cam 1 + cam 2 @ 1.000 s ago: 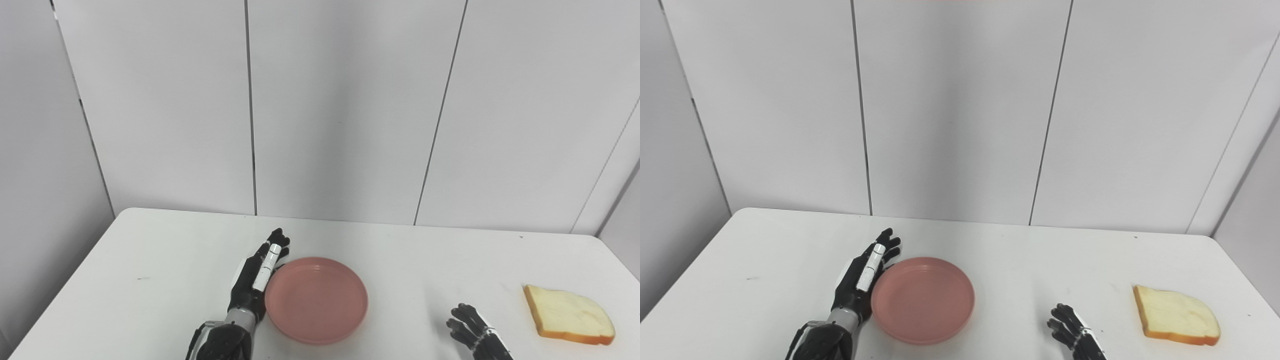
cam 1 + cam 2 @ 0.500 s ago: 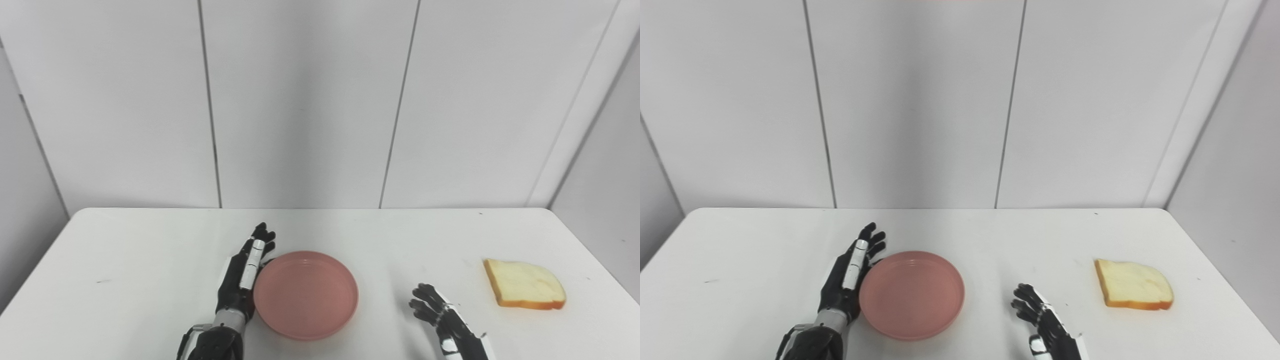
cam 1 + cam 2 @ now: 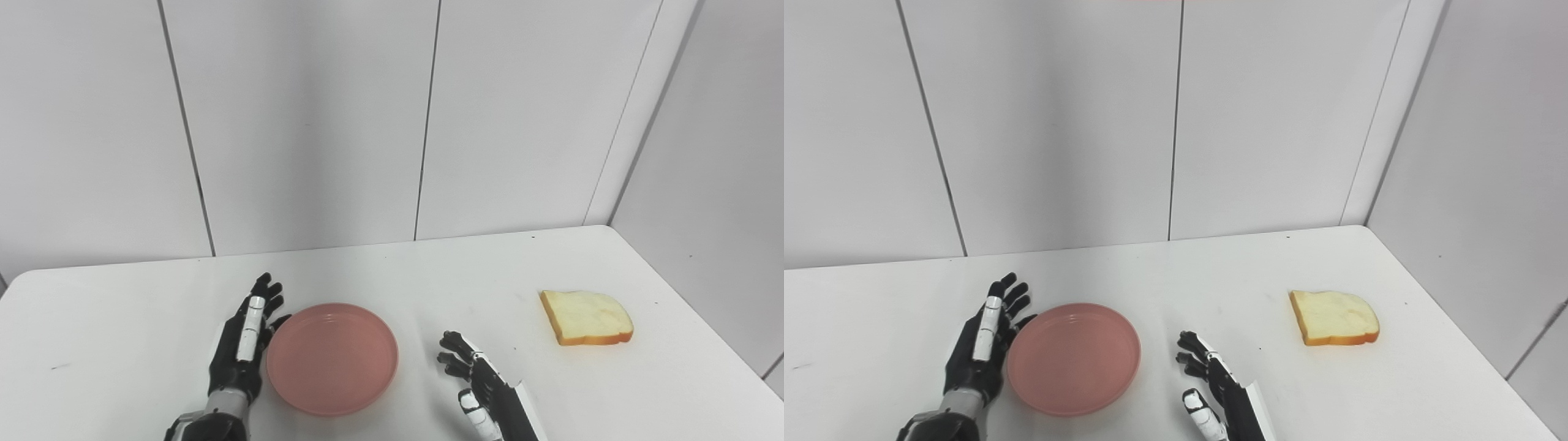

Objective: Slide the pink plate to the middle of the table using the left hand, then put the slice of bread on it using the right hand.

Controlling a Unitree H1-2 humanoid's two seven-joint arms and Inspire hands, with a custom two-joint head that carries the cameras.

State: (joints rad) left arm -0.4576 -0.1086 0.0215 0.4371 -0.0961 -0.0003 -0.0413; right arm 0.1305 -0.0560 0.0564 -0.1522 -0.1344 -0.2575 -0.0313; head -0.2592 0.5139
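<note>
Smooth matt plate (image 3: 332, 358), matt table (image 3: 122, 318)

Empty pink plate (image 3: 332, 358) lies flat mid-table; slice of bread (image 3: 586, 317) lies flat well right.

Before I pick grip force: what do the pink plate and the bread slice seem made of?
Pink plate: probably plastic, matte, uniformly coloured with a dull sheen and raised rim. Slice of bread: pale porous face, orange-brown crust; real bread or a foam replica, cannot tell.

pink plate (image 3: 332, 358), golden-crusted pale bread (image 3: 587, 316), white table (image 3: 122, 318)
</note>
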